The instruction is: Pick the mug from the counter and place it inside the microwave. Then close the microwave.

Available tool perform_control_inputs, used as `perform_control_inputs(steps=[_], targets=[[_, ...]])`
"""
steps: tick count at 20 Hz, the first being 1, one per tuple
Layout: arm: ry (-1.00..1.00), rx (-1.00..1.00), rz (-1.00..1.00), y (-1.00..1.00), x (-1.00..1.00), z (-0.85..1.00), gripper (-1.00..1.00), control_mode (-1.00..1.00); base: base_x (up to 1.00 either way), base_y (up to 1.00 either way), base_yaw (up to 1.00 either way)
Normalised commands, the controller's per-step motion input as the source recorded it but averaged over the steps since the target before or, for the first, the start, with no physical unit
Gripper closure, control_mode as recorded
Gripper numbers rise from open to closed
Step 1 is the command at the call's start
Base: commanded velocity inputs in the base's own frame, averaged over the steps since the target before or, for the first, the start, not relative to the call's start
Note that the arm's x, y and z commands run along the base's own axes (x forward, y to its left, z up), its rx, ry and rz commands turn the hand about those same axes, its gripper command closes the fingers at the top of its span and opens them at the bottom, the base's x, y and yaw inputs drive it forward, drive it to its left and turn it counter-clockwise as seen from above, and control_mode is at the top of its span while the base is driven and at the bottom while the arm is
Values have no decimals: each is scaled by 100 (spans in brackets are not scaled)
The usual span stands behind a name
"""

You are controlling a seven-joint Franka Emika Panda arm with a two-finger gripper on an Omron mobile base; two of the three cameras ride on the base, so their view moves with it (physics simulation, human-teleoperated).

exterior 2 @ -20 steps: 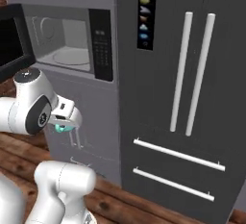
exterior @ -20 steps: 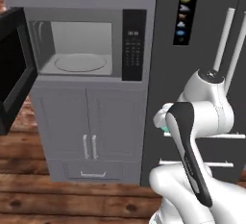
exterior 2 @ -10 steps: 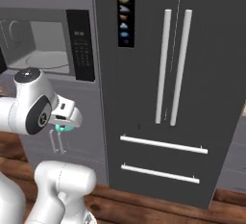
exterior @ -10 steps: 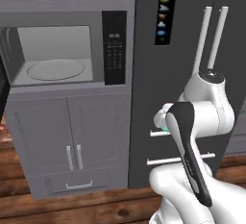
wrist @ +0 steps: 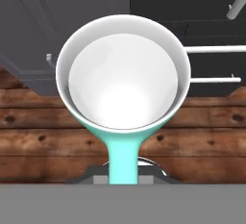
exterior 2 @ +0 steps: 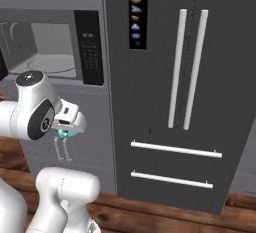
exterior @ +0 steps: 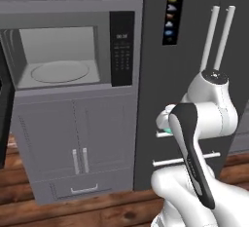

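Note:
My gripper point(exterior 2: 68, 128) is shut on the mug point(wrist: 122, 74), a teal cup with a white inside, held by its teal handle point(wrist: 123, 159) close in front of the arm at about waist height. A sliver of the teal mug point(exterior: 168, 130) shows beside the white forearm, and the mug point(exterior 2: 65, 134) peeks out under the hand. The microwave point(exterior: 63, 50) stands open up and to the left, its round turntable point(exterior: 59, 71) bare, its dark door point(exterior: 5, 119) swung out at the far left. The microwave point(exterior 2: 50, 42) lies above and beyond the hand. The counter is out of view.
A tall dark fridge point(exterior 2: 185, 77) with pale vertical handles and two drawer bars stands right of the microwave. Grey cabinet doors point(exterior: 78, 138) and a drawer sit under the microwave. Wooden floor point(wrist: 43, 141) runs below the hand.
The whole picture has shifted as the base drove and turned; the microwave and fridge now appear further left. The arm keeps the same pose with the mug in its grip.

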Motion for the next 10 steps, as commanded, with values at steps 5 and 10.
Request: perform_control_inputs(steps=[5, 10], targets=[[0, 0, 0, 0, 0, 0, 100, 100, 4, 49, 2], [0, 0, 0, 0, 0, 0, 100, 100, 14, 59, 11]])
